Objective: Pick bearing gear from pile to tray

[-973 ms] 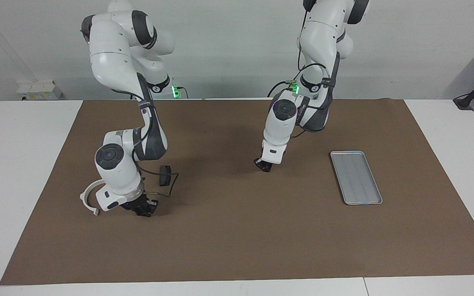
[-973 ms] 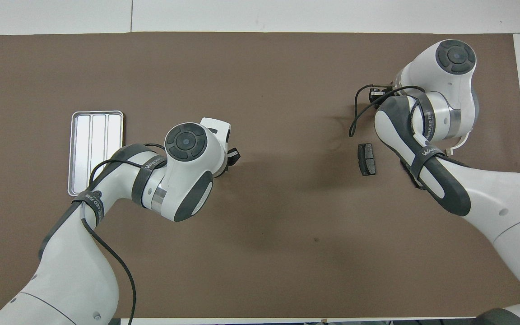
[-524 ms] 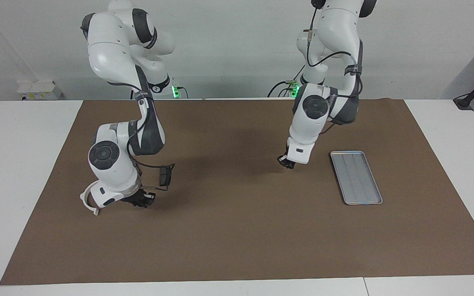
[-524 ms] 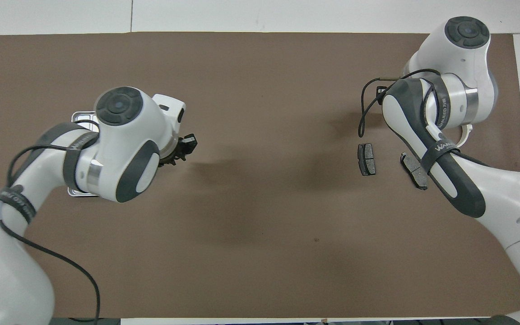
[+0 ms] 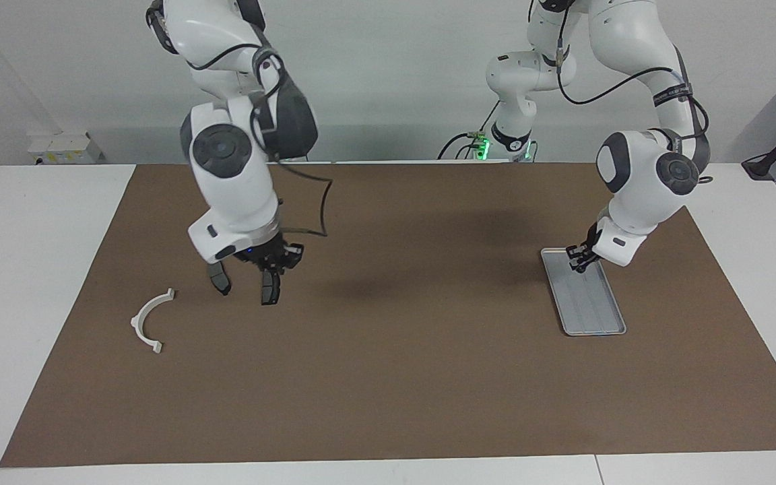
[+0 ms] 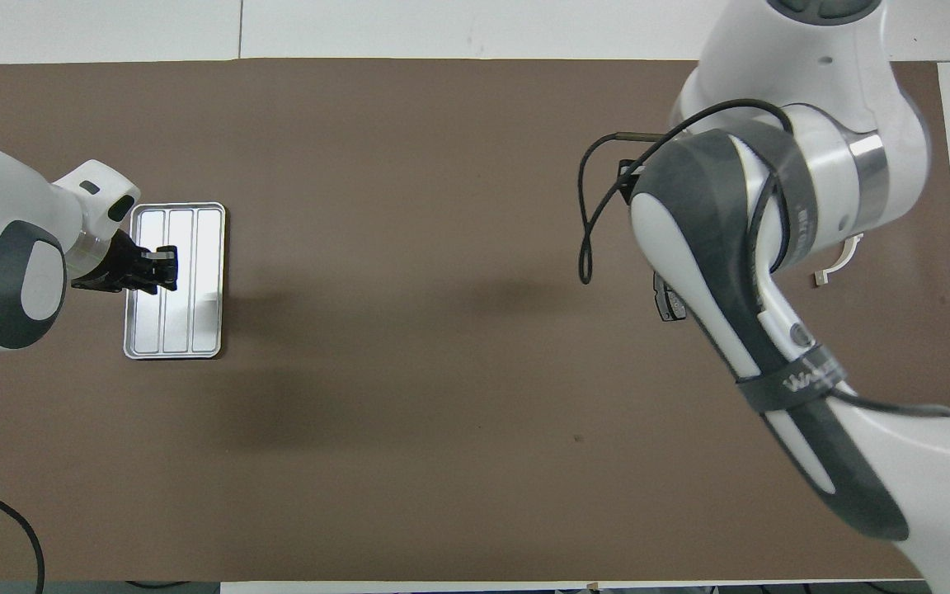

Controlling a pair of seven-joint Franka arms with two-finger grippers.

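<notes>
Two dark brake pads (image 5: 270, 287) lay on the table under the raised right hand (image 5: 273, 259), whose grip I cannot tell, looking stiff and heavy, best pinched by their long edges.

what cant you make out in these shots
- Left hand over the tray: whether it holds a part is too small to tell in either view.
- Right hand over the two brake pads: open or shut is unclear in the facing view; its own arm hides it overhead.
- White bracket: overhead, the right arm covers most of it.
</notes>
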